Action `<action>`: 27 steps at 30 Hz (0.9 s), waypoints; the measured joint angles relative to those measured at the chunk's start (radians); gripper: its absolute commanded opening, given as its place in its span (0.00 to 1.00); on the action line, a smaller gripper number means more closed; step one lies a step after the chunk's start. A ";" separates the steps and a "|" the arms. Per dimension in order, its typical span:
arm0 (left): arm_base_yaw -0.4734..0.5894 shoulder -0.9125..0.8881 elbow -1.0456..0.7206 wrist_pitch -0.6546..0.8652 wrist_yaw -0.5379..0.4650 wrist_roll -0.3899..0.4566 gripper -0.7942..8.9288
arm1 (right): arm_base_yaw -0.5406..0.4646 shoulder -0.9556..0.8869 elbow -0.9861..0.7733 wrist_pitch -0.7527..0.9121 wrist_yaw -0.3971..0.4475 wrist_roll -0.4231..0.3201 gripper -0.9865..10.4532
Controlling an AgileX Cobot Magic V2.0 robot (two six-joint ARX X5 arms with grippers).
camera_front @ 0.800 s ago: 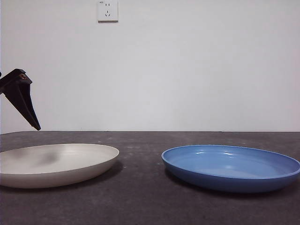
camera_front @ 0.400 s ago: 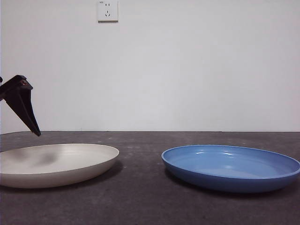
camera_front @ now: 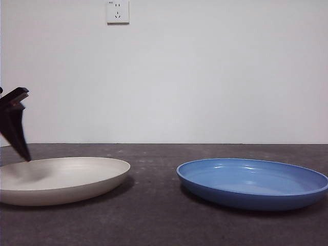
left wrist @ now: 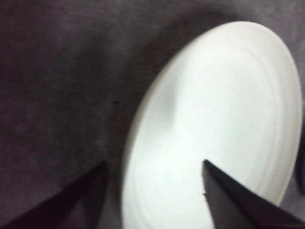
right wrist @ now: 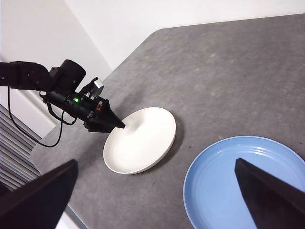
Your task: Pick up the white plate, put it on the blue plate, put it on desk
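The white plate (camera_front: 61,179) lies flat on the desk (camera_front: 154,210) at the left, and the blue plate (camera_front: 253,183) lies apart from it at the right. My left gripper (camera_front: 15,130) hangs at the picture's left edge, its tip just above the white plate's far left rim. In the left wrist view the left gripper (left wrist: 153,164) is open and straddles the rim of the white plate (left wrist: 214,124): one jaw is over the desk (left wrist: 57,71), the other over the plate's inside. My right gripper (right wrist: 155,162) is open, high above both plates, holding nothing.
A wall socket (camera_front: 117,11) sits high on the white wall behind. In the right wrist view the desk's edge (right wrist: 71,210) runs close beside the white plate (right wrist: 140,140), and a black cable (right wrist: 28,138) hangs from the left arm (right wrist: 62,90).
The left gripper has come down and slightly left, from a little above the white plate to just over its left rim. Both plates have stayed still.
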 measured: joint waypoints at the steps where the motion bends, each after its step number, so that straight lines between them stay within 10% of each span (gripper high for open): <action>1: 0.000 0.000 0.000 0.000 -0.010 0.000 0.29 | 0.000 0.000 0.000 0.000 0.000 0.000 0.65; 27: -0.027 0.006 0.089 -0.106 -0.096 0.042 0.09 | 0.000 0.000 0.012 -0.033 0.003 0.000 0.65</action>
